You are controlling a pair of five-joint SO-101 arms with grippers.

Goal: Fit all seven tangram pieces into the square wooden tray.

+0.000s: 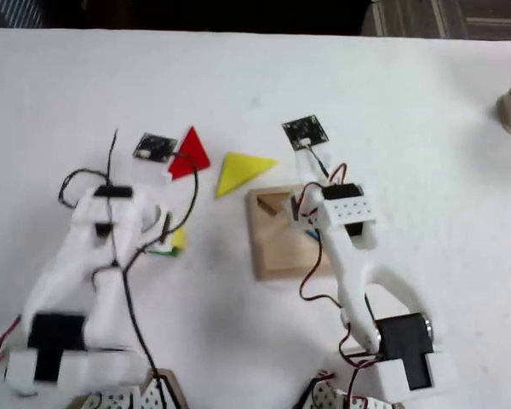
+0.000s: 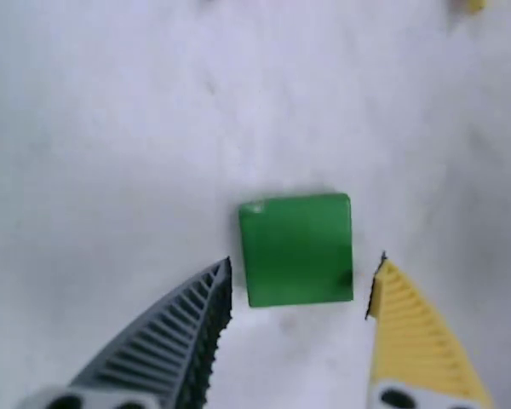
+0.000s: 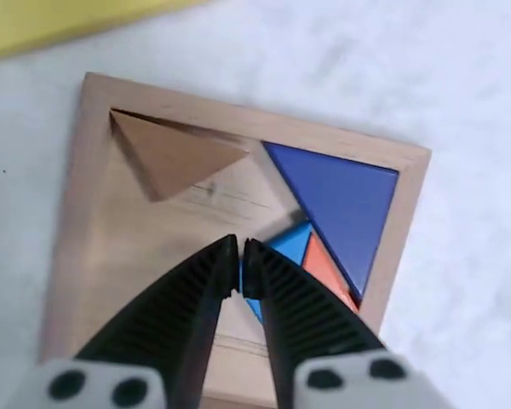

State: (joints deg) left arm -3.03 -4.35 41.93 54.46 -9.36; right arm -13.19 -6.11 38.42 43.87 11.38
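1. Position of the green square [image 2: 296, 249] is what the coming move depends on. It lies flat on the white table, directly between the two fingers of the left gripper [image 2: 301, 271].
2. These fingers are spread wide. The grey finger [image 2: 196, 315] stands just beside one side of the square and the yellow finger [image 2: 400, 315] just beside the opposite side. Neither seems to touch it. The tips reach only the near part of the square, so I judge the gripper needs to go a little more forward and down before it closes.
3. A square has no long axis. Its two flat sides face the fingers almost straight, which is good for a pinch.
4. The left arm is clearly the nearer one for this piece.
5. The right gripper [image 3: 240, 251] hangs over the wooden tray [image 3: 238, 124] with its fingers pressed together and nothing between them.
6. In the tray are a blue triangle [image 3: 341, 200], a light-blue piece [image 3: 288, 247], an orange piece [image 3: 328, 273] and a brown triangle [image 3: 175, 158].
7. A yellow triangle [image 1: 238, 170] and a red triangle [image 1: 190, 153] lie on the table beyond the tray.
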